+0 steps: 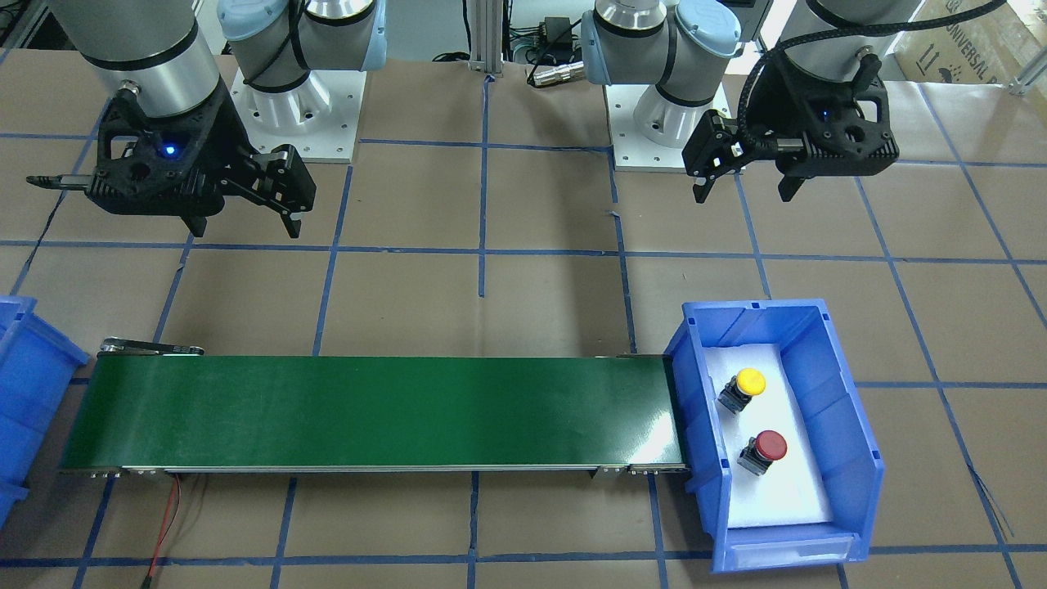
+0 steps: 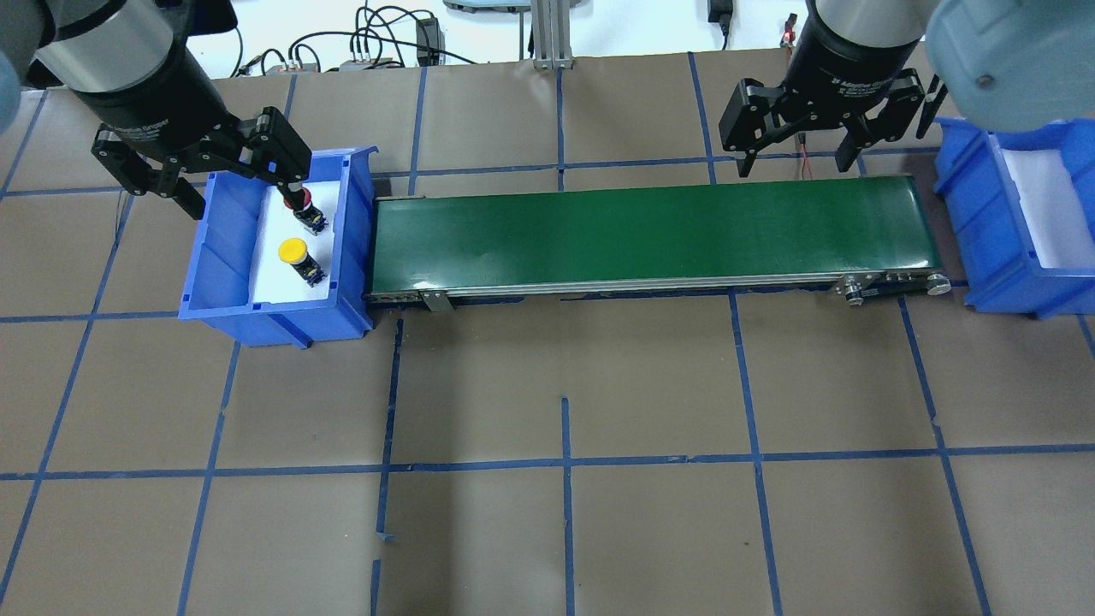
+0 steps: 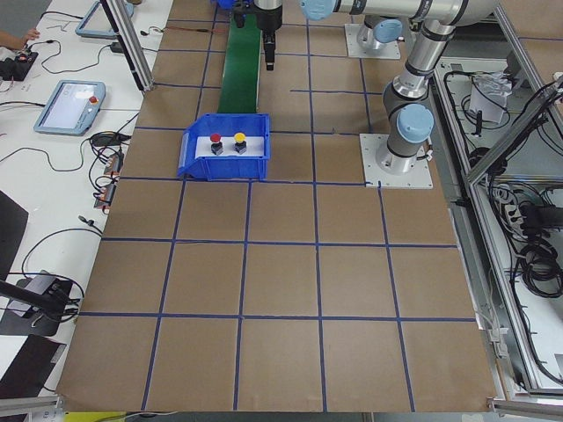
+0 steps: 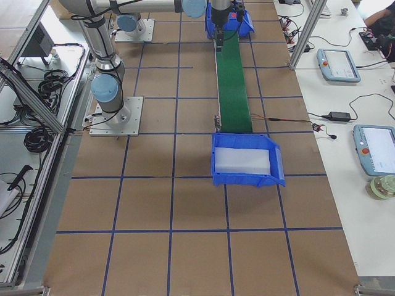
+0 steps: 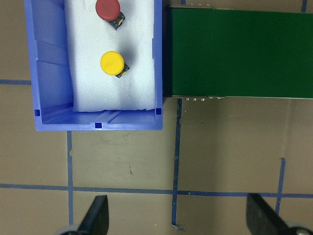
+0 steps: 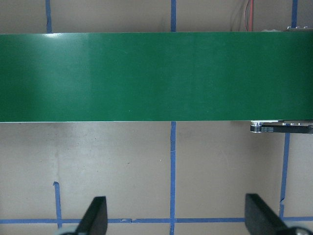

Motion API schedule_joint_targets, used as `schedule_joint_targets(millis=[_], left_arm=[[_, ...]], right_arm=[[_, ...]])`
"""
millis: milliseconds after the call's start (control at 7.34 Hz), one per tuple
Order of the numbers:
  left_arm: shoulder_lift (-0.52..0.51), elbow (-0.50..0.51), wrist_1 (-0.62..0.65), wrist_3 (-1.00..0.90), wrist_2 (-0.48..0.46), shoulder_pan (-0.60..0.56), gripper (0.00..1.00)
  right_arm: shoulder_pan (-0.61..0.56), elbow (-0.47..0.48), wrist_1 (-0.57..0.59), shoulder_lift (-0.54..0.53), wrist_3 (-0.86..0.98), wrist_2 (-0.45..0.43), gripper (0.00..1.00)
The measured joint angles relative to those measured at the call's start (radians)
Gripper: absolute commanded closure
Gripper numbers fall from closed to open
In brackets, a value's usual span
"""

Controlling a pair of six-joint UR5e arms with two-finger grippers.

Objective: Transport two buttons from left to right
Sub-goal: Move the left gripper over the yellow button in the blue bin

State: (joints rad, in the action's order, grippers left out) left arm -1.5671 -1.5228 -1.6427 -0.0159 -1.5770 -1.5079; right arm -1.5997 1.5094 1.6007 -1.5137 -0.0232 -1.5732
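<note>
The yellow button (image 1: pixel 750 382) and the red button (image 1: pixel 770 446) stand on white foam in the blue left bin (image 1: pixel 851 458). They also show in the left wrist view, yellow (image 5: pixel 112 63) and red (image 5: pixel 107 8). In the overhead view the yellow button (image 2: pixel 293 250) shows whole, while the red button (image 2: pixel 303 204) is partly behind a finger. My left gripper (image 1: pixel 744 190) is open and empty, high up on the robot's side of this bin. My right gripper (image 1: pixel 245 229) is open and empty, high up near the belt's other end.
A green conveyor belt (image 1: pixel 368 409) runs from the left bin to a second blue bin (image 2: pixel 984 222) lined with white foam (image 4: pixel 242 161). Brown table paper with blue tape lines (image 2: pixel 565 462) lies all around. Red and black wires (image 1: pixel 168 519) trail off the belt's right end.
</note>
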Motion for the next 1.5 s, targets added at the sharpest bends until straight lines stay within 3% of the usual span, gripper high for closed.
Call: schedule_joint_targets(millis=[545, 953, 1498], left_arm=[[-0.212, 0.013, 0.178, -0.173, 0.003, 0.117, 0.00], [-0.311, 0.023, 0.281, -0.263, 0.015, 0.218, 0.00], [-0.382, -0.024, 0.373, -0.013, 0.025, 0.162, 0.00]], right_arm=[[0.010, 0.000, -0.003, 0.000, 0.003, 0.000, 0.00], [0.017, 0.000, -0.004, 0.000, 0.011, -0.001, 0.00], [0.014, -0.001, -0.003, -0.001, 0.014, -0.001, 0.00]])
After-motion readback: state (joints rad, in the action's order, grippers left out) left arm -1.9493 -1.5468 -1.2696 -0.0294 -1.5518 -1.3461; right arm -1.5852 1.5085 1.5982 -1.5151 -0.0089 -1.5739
